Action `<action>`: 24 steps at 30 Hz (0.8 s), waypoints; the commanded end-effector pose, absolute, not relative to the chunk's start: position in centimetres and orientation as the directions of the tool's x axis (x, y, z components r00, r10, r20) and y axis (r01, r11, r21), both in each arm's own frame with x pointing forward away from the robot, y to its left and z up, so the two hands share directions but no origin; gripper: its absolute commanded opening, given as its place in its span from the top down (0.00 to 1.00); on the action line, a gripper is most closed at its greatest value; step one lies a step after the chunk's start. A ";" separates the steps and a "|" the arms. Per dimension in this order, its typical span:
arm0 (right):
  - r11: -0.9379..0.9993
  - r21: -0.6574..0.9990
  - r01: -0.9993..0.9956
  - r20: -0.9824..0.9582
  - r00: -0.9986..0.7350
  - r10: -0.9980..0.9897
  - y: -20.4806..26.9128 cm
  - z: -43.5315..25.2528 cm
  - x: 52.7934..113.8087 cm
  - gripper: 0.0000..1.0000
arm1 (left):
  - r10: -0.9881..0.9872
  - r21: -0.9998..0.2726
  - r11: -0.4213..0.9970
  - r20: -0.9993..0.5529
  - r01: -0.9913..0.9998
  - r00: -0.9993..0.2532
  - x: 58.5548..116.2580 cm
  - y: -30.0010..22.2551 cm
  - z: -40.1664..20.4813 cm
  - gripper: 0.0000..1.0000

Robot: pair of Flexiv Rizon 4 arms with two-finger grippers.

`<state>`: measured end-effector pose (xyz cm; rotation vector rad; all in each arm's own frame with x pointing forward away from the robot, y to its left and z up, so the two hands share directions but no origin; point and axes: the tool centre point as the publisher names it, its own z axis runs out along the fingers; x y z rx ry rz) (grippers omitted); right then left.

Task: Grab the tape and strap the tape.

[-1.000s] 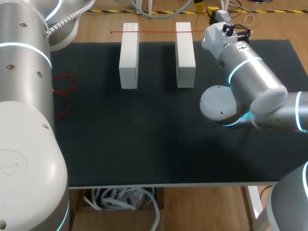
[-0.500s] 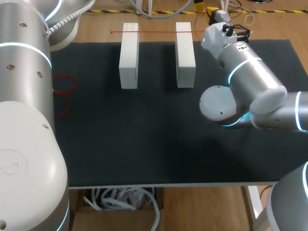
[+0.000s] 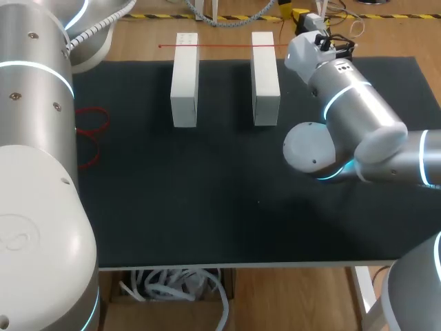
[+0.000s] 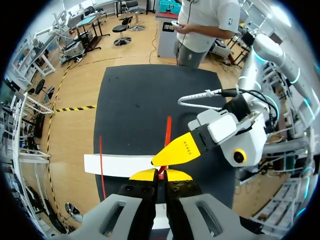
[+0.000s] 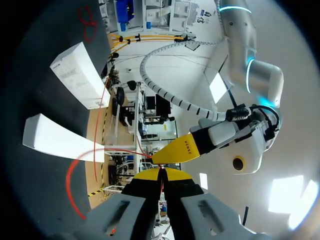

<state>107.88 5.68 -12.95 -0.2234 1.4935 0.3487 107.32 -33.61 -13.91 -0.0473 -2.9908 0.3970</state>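
A thin red tape [image 3: 220, 45] runs straight across the far ends of two white blocks [image 3: 185, 79] [image 3: 265, 69] on the black mat [image 3: 207, 193]. My right arm [image 3: 351, 96] reaches past the right block to the mat's far edge. In the left wrist view my left gripper [image 4: 160, 175] is shut on the red tape [image 4: 168, 131], and my other arm's yellow fingertip [image 4: 181, 149] touches it just ahead. In the right wrist view my right gripper [image 5: 160, 174] is shut on the tape [image 5: 67, 185], which curves off toward the blocks [image 5: 60, 140].
Loose loops of red tape [image 3: 89, 127] lie at the mat's left edge beside my left arm [image 3: 34, 172]. A box of white cables [image 3: 172, 289] sits below the table's front edge. The near half of the mat is bare.
My right arm has shifted slightly left and toward the far edge. The tape and the blocks lie as before.
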 end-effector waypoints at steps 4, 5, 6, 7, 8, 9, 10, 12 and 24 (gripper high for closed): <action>0.930 0.066 -0.362 -0.995 0.042 0.087 5.7 -13.0 108.0 1.00 | 0.046 -0.255 0.967 0.124 0.013 -0.991 107.4 -33.7 -13.7 1.00; 0.930 0.066 -0.361 -0.995 0.042 0.087 5.6 -13.0 108.0 1.00 | 0.046 -0.255 0.967 0.124 0.013 -0.991 107.4 -33.7 -13.7 1.00; 0.930 0.066 -0.361 -0.995 0.041 0.086 5.5 -13.0 107.9 1.00 | 0.046 -0.255 0.967 0.124 0.013 -0.991 107.4 -33.7 -13.7 1.00; 0.930 0.065 -0.361 -0.995 0.041 0.086 5.4 -13.0 107.9 1.00 | 0.046 -0.255 0.967 0.124 0.013 -0.991 107.4 -33.7 -13.7 1.00; 0.930 0.065 -0.361 -0.996 0.041 0.085 5.3 -13.0 107.9 1.00 | 0.046 -0.255 0.967 0.124 0.013 -0.991 107.4 -33.7 -13.7 1.00; 0.931 0.064 -0.360 -0.996 0.041 0.084 5.2 -13.0 107.9 1.00 | 0.046 -0.255 0.967 0.124 0.013 -0.991 107.4 -33.7 -13.7 1.00; 0.931 0.063 -0.358 -0.996 0.039 0.083 5.0 -13.0 107.9 1.00 | 0.046 -0.255 0.967 0.124 0.013 -0.991 107.4 -33.7 -13.7 1.00; 0.933 0.062 -0.353 -0.996 0.037 0.081 4.7 -13.1 107.9 1.00 | 0.046 -0.255 0.967 0.124 0.013 -0.991 107.4 -33.7 -13.7 1.00; 0.936 0.094 -0.340 -0.995 0.000 0.100 3.2 -13.4 108.2 1.00 | 0.046 -0.255 0.967 0.124 0.013 -0.991 107.4 -33.7 -13.7 1.00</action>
